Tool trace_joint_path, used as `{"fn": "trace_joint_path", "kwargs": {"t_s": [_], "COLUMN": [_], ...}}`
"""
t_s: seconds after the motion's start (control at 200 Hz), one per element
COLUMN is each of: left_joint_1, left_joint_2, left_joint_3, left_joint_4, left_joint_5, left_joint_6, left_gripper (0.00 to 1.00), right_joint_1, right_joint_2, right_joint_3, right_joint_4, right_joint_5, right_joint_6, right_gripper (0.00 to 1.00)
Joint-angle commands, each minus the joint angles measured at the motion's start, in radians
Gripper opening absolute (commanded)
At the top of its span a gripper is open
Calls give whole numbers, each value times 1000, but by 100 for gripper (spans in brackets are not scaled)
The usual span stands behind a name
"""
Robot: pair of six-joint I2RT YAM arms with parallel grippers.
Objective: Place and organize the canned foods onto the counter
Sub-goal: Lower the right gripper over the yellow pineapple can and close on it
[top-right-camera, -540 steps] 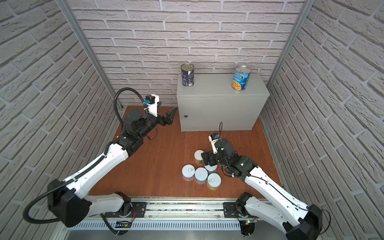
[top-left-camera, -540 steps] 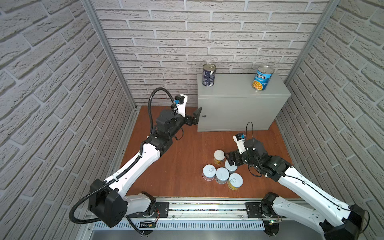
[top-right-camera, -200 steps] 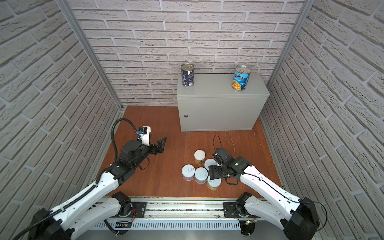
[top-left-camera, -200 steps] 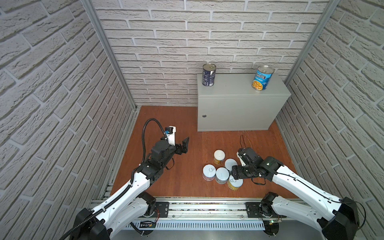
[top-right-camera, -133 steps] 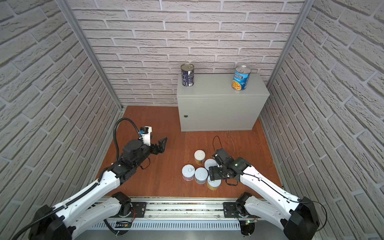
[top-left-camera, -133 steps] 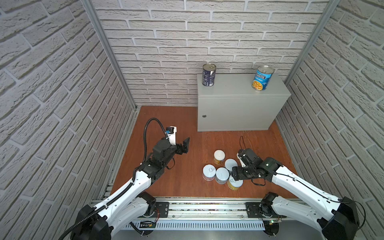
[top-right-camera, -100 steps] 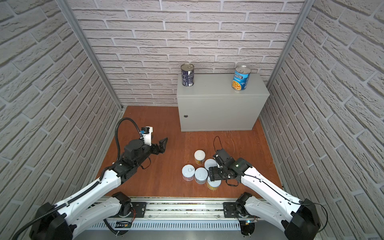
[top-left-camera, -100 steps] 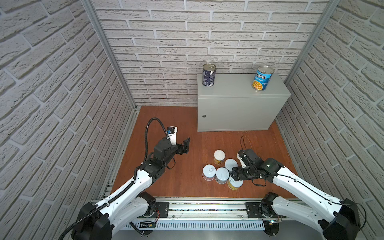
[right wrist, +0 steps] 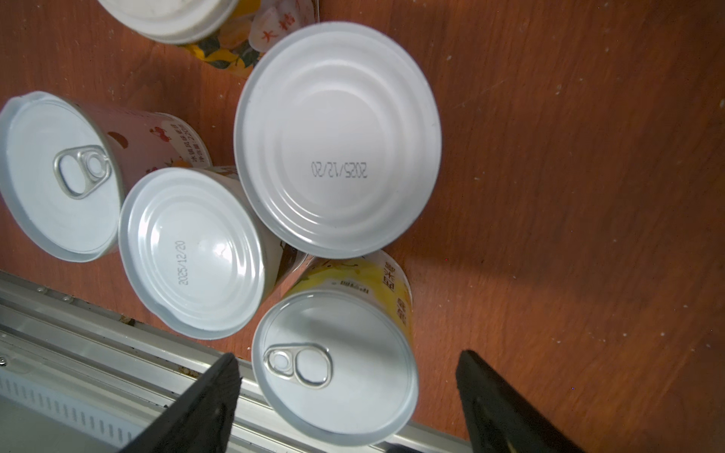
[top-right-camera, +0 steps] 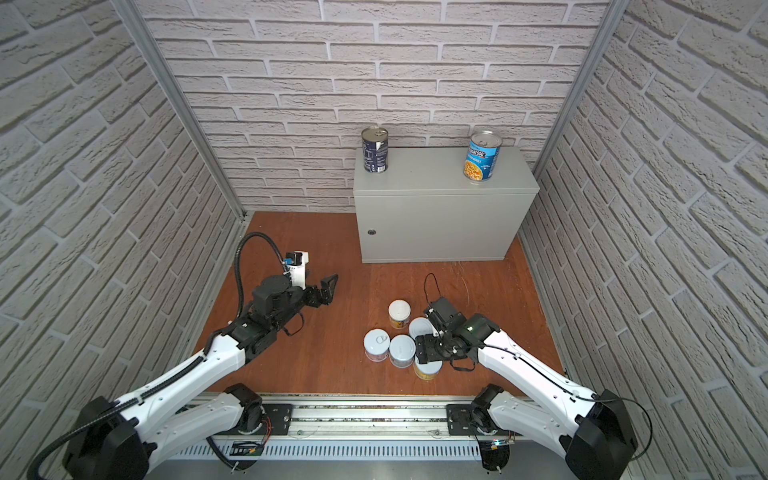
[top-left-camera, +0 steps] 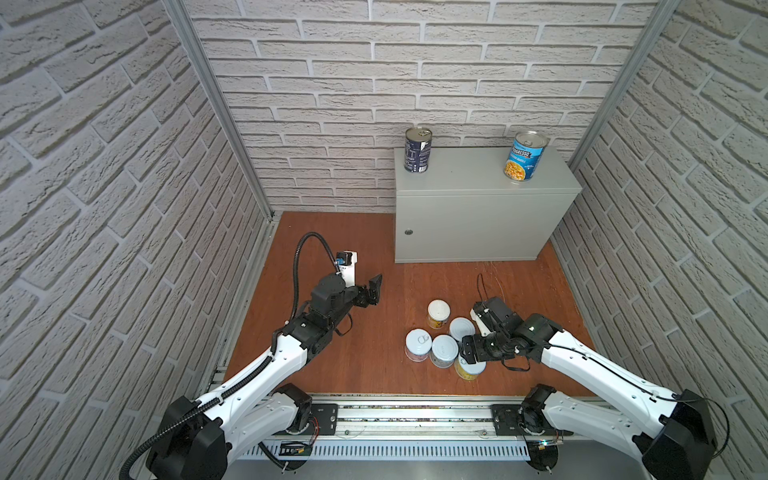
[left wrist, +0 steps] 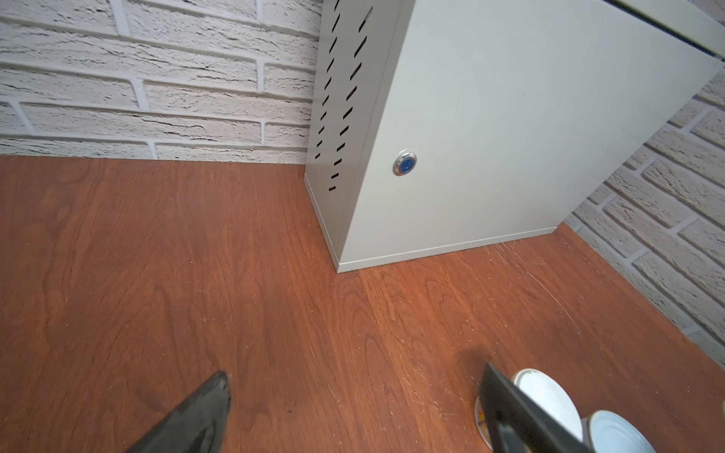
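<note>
In both top views the right gripper (top-left-camera: 471,360) covers part of the lid of the yellow can (top-left-camera: 467,374), and its wrist overlaps the rim of the pale can (top-left-camera: 458,328); the print on the navy can (top-left-camera: 417,157) is too small to read. In the right wrist view the cream-lidded can (right wrist: 168,19) and both fingers (right wrist: 196,412) are cut off by the picture edge. In the left wrist view the top of the bench (left wrist: 510,137) lies outside the picture, and one finger of the left gripper (left wrist: 356,372) hides part of the cream-lidded can.
</note>
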Motion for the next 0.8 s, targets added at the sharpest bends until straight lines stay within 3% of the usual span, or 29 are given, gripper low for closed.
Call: {"fn": "trace_joint_path", "kwargs": {"t_s": [0.0,0.595,0.665,0.795], "left_joint_1": [-4,-3,-3,-3], "left_joint_2": [16,80,88,94], "left_joint_3": [31,82,86,91], "left_joint_4": [53,50,50,48], "left_joint_5": [11,50,52,57], "left_joint_6": [-7,-26,-30,-35], "left_gripper": [98,98,98,98], "right_joint_1": [8,27,28,31], "right_joint_2": [9,36,42,55], "right_joint_3": [4,-1,0,-7], "right_joint_4": [8,9,4,3], "right_joint_5": [-6,-22,-17,-16], "right_joint_6": [-11,7,11,19], "right_gripper": [88,94,99,100]}}
